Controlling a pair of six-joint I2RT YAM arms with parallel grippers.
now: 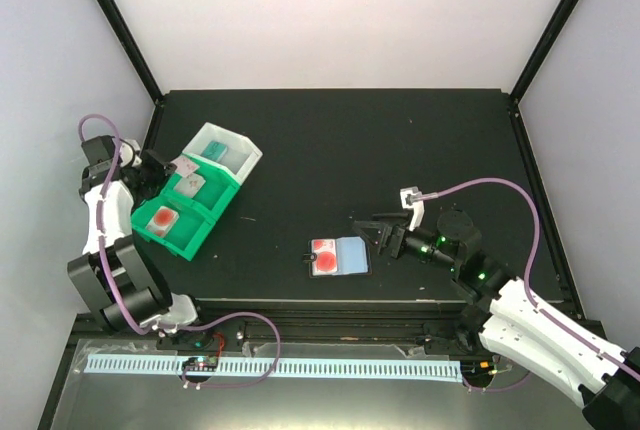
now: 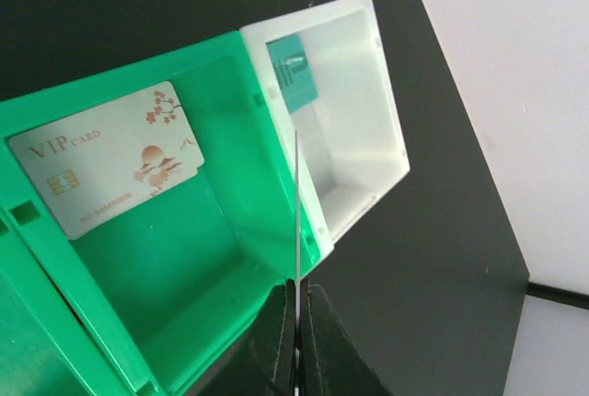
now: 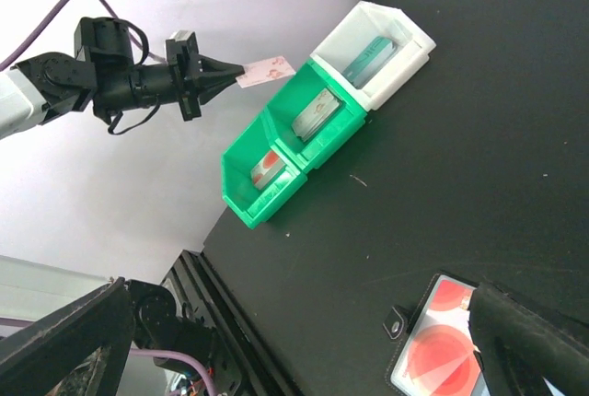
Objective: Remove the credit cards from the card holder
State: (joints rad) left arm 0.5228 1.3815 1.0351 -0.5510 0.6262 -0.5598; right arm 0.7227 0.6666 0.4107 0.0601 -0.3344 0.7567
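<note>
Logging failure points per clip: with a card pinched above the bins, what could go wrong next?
The left pincer grips the pale card by one edge above the green bin and white bin; released, it may miss its compartment.
The card holder lies unheld with a red-marked card inside; the open right pincer might drag it.

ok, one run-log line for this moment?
left gripper: shut on pale card, above green bin | right gripper: jaws open, beside card holder | card holder: open, red-marked card inside
</note>
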